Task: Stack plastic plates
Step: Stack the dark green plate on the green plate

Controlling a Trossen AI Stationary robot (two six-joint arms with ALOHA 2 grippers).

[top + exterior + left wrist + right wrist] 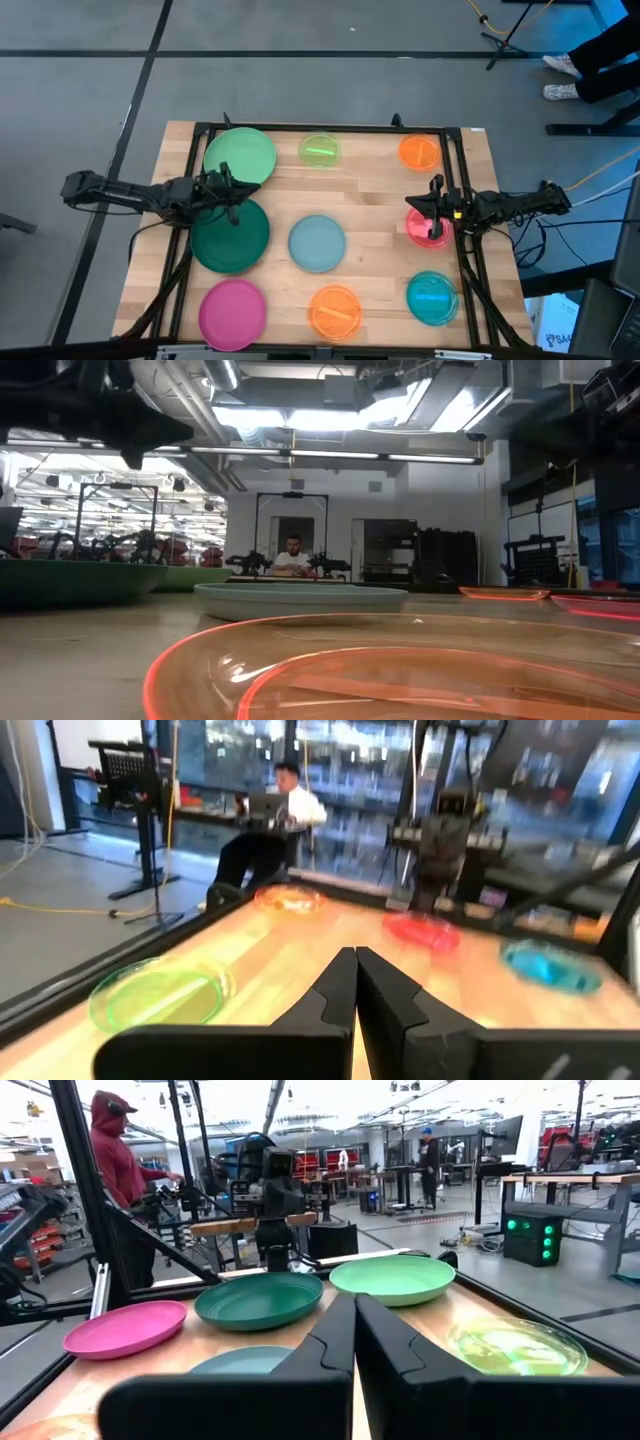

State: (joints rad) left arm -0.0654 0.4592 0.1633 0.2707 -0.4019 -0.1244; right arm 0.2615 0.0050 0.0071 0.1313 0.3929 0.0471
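From above, eight plates lie unstacked around the central grey-blue plate (pixel 317 243). The left gripper (pixel 232 195) hovers over the dark green plate (pixel 229 236) beside it, fingers closed and empty. In the wrist views, the right gripper (pixel 354 1342) is pinched shut too: open before descending on a rim.

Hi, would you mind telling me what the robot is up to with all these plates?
Nothing is stacked yet: nine plastic plates lie singly across the wooden table. The left pincer hangs shut between the light green plate and the dark green plate, holding nothing. The right pincer, also shut and empty, hangs above the red-pink plate.
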